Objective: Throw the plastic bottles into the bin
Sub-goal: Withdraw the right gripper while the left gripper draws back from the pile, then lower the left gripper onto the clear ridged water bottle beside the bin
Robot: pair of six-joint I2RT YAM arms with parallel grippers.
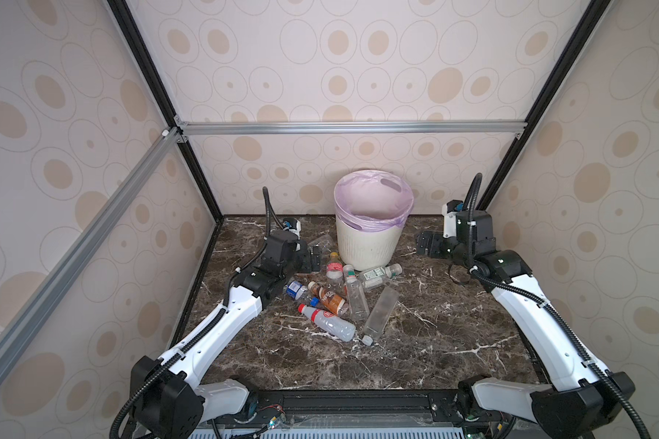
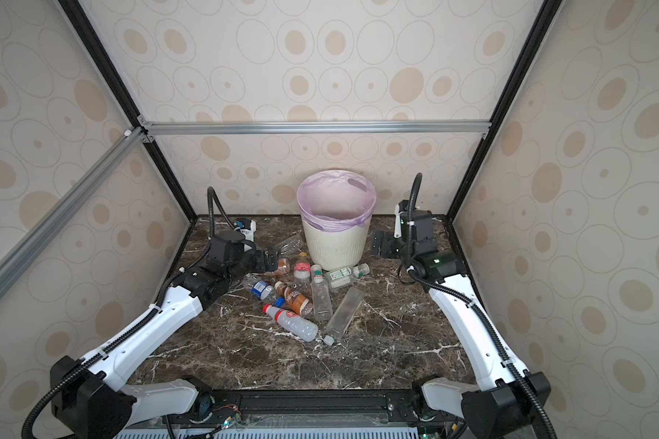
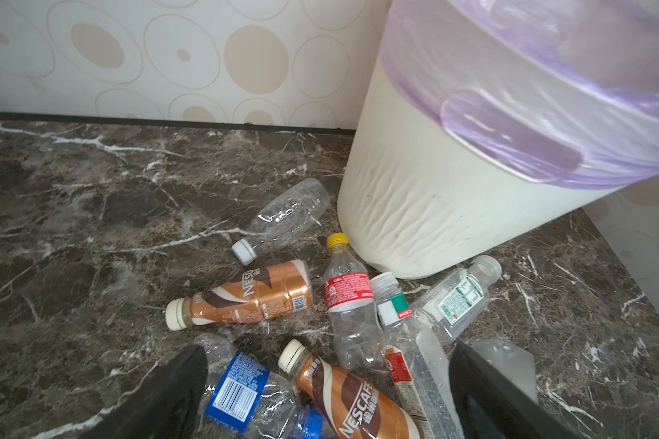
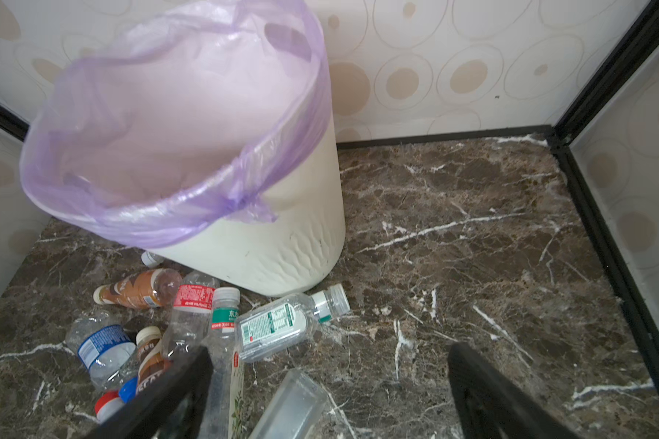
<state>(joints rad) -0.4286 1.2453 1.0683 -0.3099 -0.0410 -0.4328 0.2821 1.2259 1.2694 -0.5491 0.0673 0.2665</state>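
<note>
Left arm (image 1: 221,323) reaches out from the near-left corner, with the wrist turned so the left claw (image 1: 314,259) points right, well above the bottles (image 1: 339,296). The claw is spread wide with nothing in it. On its wrist cam the blue-label bottle (image 3: 240,391) and a brown bottle (image 3: 350,399) lie between its fingers (image 3: 160,395). Nothing actually touches.

The bottles are all lying on the table (image 1: 434,342), bunched in front of the bin (image 1: 370,243) and a bit to its left. The yellow-cap bottle (image 1: 334,266) is down below the left claw's tip. A second brown one (image 3: 252,294) and a clear bottle (image 3: 286,216) sit further back, the clear one near the bin's base. The green-label bottle (image 1: 377,274) lies right at the bin's foot. The red-cap bottle (image 1: 328,323) and the tall clear bottle (image 1: 381,313) are the closest to the camera.

The bin stands upright at the back middle, with its lilac liner (image 1: 373,190) folded over the rim. All that shows inside is liner.

Right arm (image 1: 529,311) runs up the right side, and its wrist bends so the right claw (image 1: 428,243) points left at the bin's side, near it but not touching. It's also wide and holding nothing. The green-label bottle is its nearest, and the rest are further left.
</note>
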